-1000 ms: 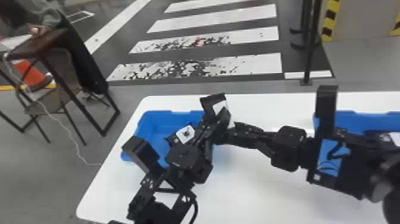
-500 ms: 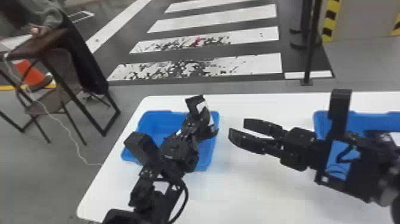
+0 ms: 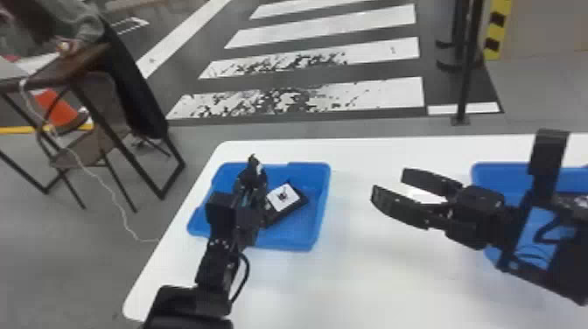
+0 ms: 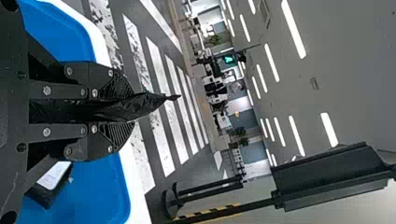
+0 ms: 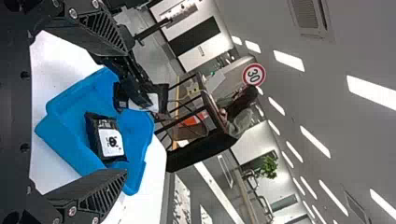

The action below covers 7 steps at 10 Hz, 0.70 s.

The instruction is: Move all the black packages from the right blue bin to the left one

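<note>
The right blue bin [image 3: 498, 175] is cut off by the head view's right edge and partly covered by the right arm [image 3: 568, 271]; its contents are unclear. The left arm [image 3: 214, 271] hides part of the left blue bin [image 3: 317, 197].

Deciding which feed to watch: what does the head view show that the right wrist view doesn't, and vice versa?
Head view: the right blue bin and a dark upright post.
Right wrist view: a round red-rimmed sign and a green plant.
Both: the left blue bin, the white-labelled black package in it, and the right gripper, open.
</note>
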Motion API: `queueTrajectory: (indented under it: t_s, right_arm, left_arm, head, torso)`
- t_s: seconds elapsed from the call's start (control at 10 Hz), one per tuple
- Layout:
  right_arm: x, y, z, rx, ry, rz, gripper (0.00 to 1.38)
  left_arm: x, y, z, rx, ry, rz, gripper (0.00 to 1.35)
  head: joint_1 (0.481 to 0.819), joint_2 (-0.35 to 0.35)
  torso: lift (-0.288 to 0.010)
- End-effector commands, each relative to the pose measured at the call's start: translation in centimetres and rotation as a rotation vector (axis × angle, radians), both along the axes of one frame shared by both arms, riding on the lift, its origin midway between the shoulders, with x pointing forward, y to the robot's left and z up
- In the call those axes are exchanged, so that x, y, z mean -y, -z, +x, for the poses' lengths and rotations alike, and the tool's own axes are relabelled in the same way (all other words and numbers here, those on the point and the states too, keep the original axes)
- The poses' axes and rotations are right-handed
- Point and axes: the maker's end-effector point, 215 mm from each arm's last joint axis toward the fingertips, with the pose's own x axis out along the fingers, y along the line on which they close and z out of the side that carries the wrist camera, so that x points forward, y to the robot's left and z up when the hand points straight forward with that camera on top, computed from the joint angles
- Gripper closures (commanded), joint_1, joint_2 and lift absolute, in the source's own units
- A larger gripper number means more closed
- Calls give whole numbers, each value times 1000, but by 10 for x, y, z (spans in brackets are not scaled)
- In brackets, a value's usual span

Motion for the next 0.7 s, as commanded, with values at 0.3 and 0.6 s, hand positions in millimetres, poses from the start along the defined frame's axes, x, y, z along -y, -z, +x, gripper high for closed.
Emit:
queueTrajectory:
  t_s: [0.3, 0.6]
  right_arm:
    - [133, -8, 36, 70, 420, -246, 144]
    - [249, 35, 26, -117, 743, -593, 140]
  left_arm:
    - [61, -64, -40, 177, 177, -343, 233]
    - [97, -108, -71, 243, 248, -417, 248]
  head:
    - [695, 307]
    - [695, 156]
  torso:
    - [-140]
    - [-140]
